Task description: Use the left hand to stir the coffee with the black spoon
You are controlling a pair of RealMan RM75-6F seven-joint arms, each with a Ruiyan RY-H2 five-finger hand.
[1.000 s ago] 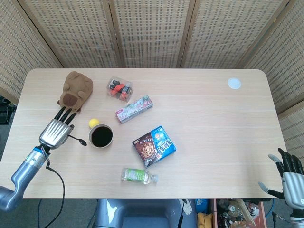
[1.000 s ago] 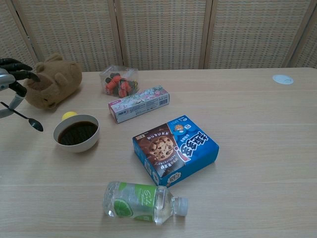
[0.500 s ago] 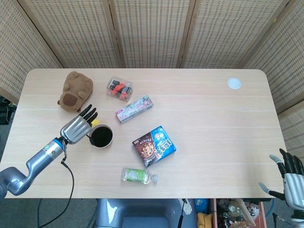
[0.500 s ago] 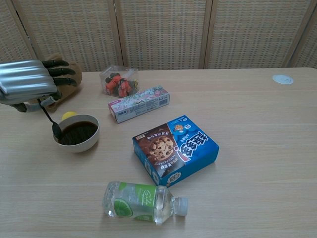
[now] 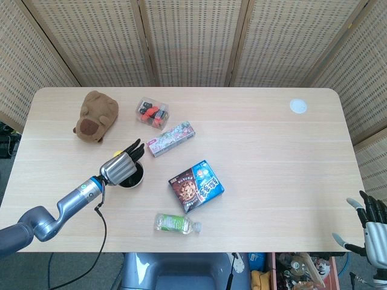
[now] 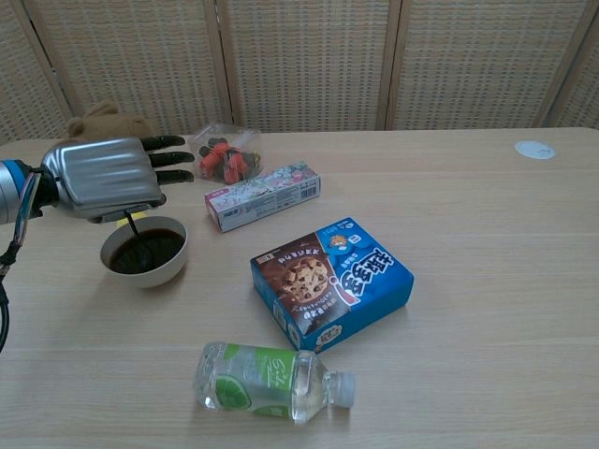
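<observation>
Hovering over the cup (image 6: 143,253), your left hand (image 6: 105,178) pinches the black spoon (image 6: 140,241), its tip in the coffee (image 6: 147,251); your right hand (image 5: 373,226) hangs open.

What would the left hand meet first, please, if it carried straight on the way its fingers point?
Probably the long pink-and-white box: the left hand points up-right across the coffee cup toward it, though height is unclear.

We see a pale wooden counter (image 5: 272,169) carrying a brown plush toy (image 5: 95,116) at its far left, a clear packet of red and black pieces (image 5: 152,113), a flat floral box (image 5: 172,138), a white cup of coffee (image 6: 143,251), a blue cookie box (image 5: 196,185), a bottle lying on its side (image 5: 176,223) and a white disc (image 5: 298,106).
</observation>
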